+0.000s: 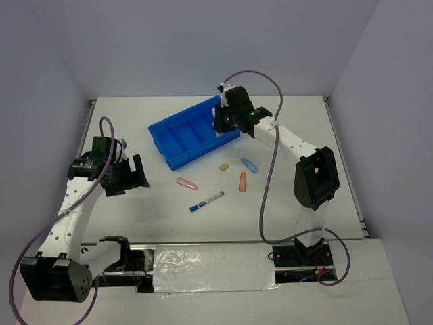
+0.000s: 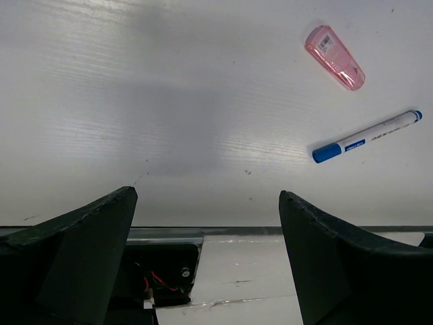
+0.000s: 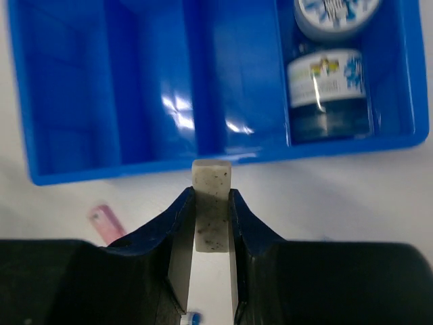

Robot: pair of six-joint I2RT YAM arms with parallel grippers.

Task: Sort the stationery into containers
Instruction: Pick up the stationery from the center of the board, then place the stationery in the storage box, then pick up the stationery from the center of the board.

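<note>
While the right gripper (image 3: 213,206) pinches a grey eraser (image 3: 212,177) at the blue tray (image 3: 81,175) rim, the left gripper (image 2: 206,230) hangs spread wide. A pink piece (image 2: 335,57) and a marker (image 2: 369,135) lie nearby.

White counter (image 1: 169,227), and the blue tray (image 1: 162,145) sits skewed toward its far side. In front of the tray a tan piece (image 1: 223,166) and a light-blue piece (image 1: 249,164) lie near each other, with an orange piece (image 1: 243,181) just nearer. Left of that lies a pink piece (image 1: 186,183), and nearest of all the blue-and-white marker (image 1: 207,201), slantwise.
</note>
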